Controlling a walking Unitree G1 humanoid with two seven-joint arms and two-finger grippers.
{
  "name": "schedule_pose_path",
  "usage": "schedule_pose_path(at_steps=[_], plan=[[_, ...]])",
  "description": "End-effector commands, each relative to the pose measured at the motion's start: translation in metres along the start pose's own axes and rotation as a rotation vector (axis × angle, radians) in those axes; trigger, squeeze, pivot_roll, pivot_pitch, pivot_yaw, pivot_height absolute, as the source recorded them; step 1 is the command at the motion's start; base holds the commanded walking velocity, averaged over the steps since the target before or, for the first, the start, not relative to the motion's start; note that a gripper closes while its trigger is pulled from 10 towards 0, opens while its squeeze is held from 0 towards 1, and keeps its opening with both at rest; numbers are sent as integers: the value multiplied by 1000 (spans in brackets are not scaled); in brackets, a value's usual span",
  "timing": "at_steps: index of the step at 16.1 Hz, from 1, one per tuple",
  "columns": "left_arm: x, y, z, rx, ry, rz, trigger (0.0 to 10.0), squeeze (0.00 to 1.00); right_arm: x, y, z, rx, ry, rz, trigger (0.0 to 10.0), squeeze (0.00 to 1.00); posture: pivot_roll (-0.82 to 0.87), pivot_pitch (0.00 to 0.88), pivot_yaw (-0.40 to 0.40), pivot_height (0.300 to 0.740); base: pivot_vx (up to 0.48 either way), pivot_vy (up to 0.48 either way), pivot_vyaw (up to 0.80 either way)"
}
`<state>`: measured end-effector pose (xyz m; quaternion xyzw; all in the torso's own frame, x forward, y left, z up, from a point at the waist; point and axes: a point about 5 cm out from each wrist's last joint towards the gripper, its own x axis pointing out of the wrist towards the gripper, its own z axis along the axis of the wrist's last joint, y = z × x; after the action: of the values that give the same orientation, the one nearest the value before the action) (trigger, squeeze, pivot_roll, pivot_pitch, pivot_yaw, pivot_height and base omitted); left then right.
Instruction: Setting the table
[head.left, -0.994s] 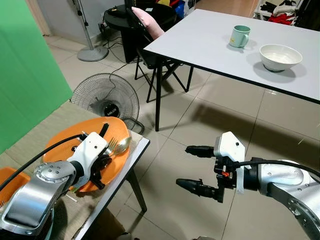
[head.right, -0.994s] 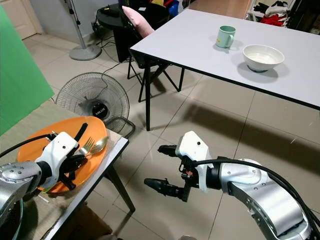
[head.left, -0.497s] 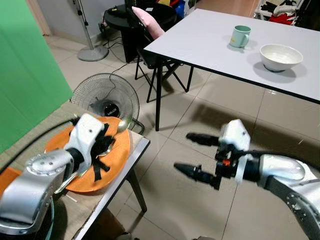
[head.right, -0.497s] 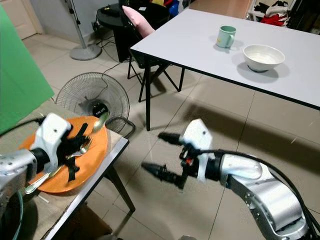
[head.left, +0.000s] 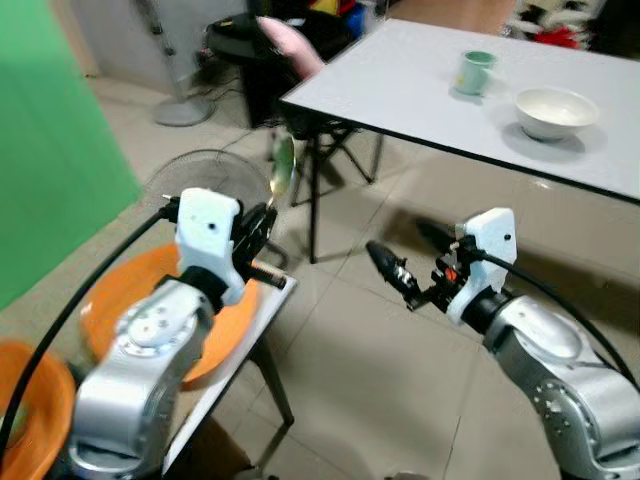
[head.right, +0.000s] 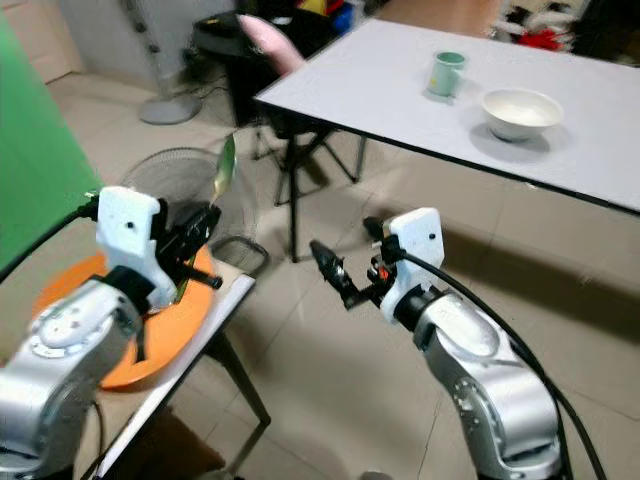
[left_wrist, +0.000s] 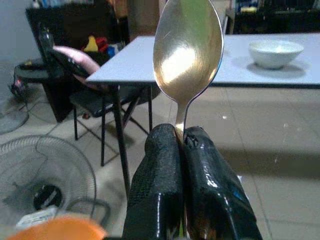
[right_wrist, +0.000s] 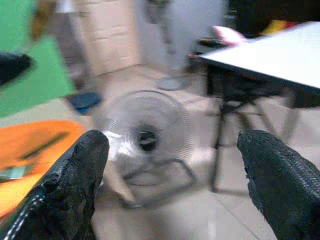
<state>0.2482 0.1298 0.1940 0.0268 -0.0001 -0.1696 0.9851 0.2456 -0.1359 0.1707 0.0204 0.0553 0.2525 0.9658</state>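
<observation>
My left gripper (head.left: 262, 228) is shut on the handle of a gold spoon (head.left: 283, 165), which stands upright above the small table's edge. In the left wrist view the spoon (left_wrist: 187, 50) rises from between the closed fingertips of the left gripper (left_wrist: 182, 137). The orange plate (head.left: 120, 300) lies just below and behind that hand. My right gripper (head.left: 407, 250) hangs open over the floor between the two tables, holding nothing. On the far white table (head.left: 420, 90) stand a green mug (head.left: 477, 72) and a white bowl (head.left: 556, 110).
A floor fan (head.left: 205, 170) stands beyond the small table (head.left: 262, 335). A black chair with a pink cushion (head.left: 290, 40) sits at the white table's left end. A green screen (head.left: 50, 150) rises on the left. An orange bowl (head.left: 30, 400) is at lower left.
My left gripper has lifted the spoon off the orange plate and turned it upright. The right gripper has risen and swung further forward, still open.
</observation>
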Motion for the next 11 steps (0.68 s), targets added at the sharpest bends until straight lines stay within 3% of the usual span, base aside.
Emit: schedule_pose_path(at_steps=[1, 4, 11], plan=[[-1, -1, -1, 21, -11, 38, 10000, 0, -3, -4, -1, -1, -2, -58, 10000, 0, -79, 19, 79, 740, 0, 0, -763], [-6, -3, -5, 104, -26, 69, 10000, 0, -6, -4, -7, -12, 24, -119, 10000, 0, -85, 18, 82, 740, 0, 0, -763], [-12, -3, -10, 98, -51, 106, 10000, 0, -10, -11, -10, -34, 36, -214, 10000, 0, -96, 13, 87, 740, 37, 0, -764]])
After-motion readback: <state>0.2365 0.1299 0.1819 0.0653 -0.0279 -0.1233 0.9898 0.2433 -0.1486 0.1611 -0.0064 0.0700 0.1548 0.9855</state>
